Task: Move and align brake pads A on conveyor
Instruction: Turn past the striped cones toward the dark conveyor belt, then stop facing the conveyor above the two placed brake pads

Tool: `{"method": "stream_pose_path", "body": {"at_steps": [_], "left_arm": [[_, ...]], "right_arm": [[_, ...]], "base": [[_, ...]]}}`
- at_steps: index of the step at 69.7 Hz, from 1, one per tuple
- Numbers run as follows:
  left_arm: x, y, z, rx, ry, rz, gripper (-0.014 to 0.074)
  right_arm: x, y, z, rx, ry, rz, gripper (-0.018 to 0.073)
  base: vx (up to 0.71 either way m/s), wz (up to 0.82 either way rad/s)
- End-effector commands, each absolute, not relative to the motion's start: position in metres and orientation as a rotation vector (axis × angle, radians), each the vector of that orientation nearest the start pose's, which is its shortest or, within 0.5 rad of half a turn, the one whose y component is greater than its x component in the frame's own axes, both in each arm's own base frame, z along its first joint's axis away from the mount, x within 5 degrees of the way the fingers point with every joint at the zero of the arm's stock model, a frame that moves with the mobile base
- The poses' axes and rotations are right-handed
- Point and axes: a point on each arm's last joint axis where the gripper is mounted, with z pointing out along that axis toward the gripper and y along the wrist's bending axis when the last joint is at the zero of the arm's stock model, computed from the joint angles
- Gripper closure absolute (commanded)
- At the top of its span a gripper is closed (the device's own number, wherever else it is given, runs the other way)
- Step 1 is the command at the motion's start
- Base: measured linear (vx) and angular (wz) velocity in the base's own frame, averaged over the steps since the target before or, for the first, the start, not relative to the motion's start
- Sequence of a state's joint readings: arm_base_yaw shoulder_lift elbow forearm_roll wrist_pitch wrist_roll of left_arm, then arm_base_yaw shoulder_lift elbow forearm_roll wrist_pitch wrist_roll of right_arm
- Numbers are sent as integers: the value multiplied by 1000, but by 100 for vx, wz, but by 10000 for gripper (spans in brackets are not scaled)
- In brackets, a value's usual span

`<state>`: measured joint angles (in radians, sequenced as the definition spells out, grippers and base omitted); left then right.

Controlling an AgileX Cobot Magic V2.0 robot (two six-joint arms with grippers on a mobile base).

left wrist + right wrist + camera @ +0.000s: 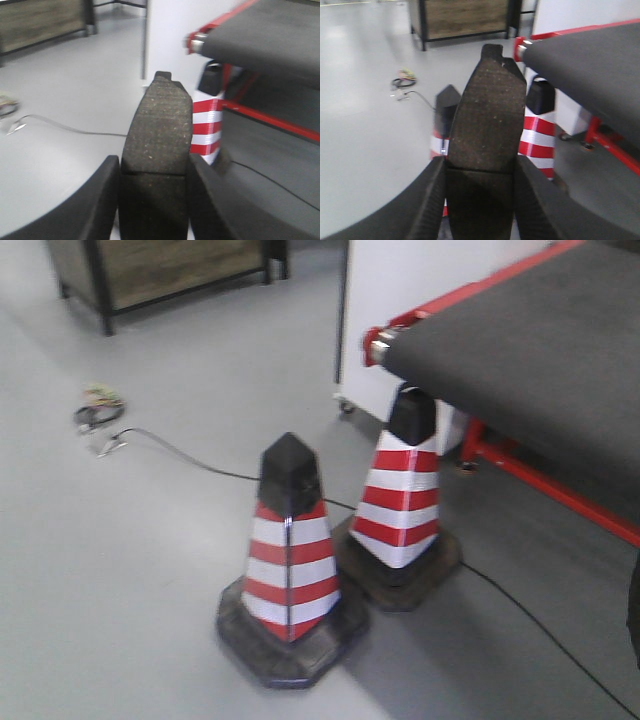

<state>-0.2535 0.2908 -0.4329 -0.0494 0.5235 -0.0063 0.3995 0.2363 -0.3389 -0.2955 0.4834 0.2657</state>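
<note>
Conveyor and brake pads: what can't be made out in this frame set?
- Conveyor: its far end is cut off by the frame edge in the front view; no pads show on the visible belt.
- Brake pad in left pincer: lower end hidden between fingers.
- Brake pad in right pincer: likewise.
- Remaining pads: in no view.
- Cable bundle: too blurred to identify.

Two brake pads up in the air, one per gripper: left one [160,130] & right one [487,115], both dark, gritty, upright, tips at 12 o'clock. Conveyor [540,350], charcoal w/ red edging, sits at 2 o'clock, nothing on the visible part.
</note>
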Motion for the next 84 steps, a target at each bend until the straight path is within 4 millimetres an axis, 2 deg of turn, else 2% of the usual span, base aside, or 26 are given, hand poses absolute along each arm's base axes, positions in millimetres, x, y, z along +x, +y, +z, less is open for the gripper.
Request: {"method": "stream_pose_path", "body": {"at_steps": [1,48,84], "left_arm": [[66,-20,309,194,1753,-253,492],[66,-20,309,194,1753,-253,492],[66,-20,309,194,1753,-253,492]], "right_arm": [[64,15,289,-286,1704,166,448],[64,15,289,-286,1704,166,448],[64,15,289,-286,1704,166,448]], "base": [[19,-70],[23,-59],[24,-36]]}}
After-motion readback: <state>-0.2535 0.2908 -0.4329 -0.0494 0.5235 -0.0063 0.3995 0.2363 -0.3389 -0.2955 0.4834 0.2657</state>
